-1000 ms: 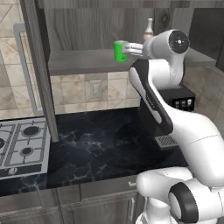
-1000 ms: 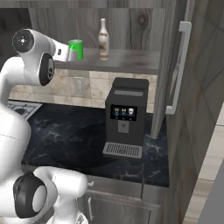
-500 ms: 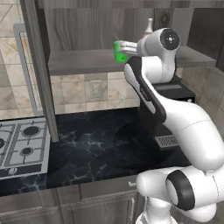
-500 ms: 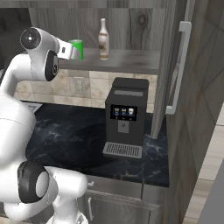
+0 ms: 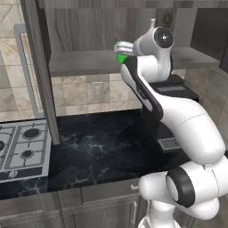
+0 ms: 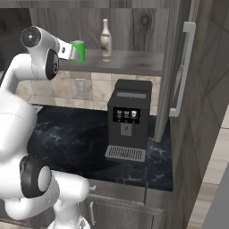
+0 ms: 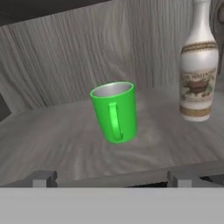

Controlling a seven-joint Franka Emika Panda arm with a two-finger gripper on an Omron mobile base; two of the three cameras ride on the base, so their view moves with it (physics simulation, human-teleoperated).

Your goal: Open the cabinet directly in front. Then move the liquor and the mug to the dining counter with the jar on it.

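Kitchen corner, the cabinet (image 6: 179, 67) doors swung open, so step one looks done. The mug (image 7: 114, 111) and the liquor (image 7: 199, 65) both sit on the shelf (image 7: 52, 131). The gripper (image 7: 111, 178) hovers in front of the mug, spread wide, holding nothing I think; both carries remain.

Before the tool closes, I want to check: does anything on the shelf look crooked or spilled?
Nothing stands out. The mug and bottle both stand upright and apart on the shelf, with no spill. The open tool is short of the mug.
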